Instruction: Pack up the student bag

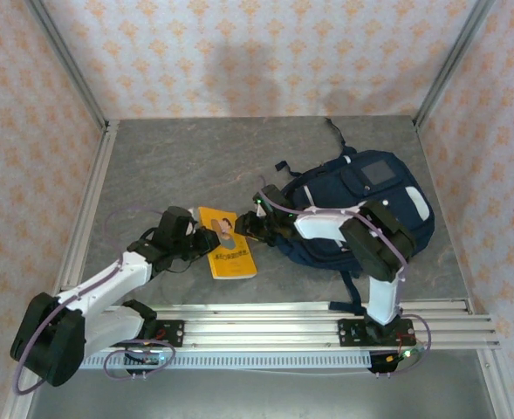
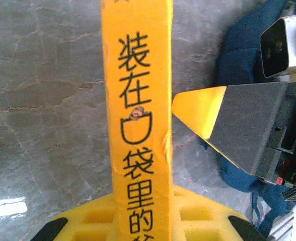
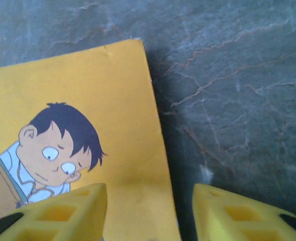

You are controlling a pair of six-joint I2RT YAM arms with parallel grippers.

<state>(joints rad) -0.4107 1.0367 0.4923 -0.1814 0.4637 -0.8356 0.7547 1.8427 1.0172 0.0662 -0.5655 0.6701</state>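
1. The student bag lies by the table's right edge.
2. The yellow book sits mid-table, near the front edge.
3. The left gripper pinches its spine, jaws narrow; the right gripper stands parted at the far corner.
4. Likely best: grip firmly, lift clear before swinging bagward.
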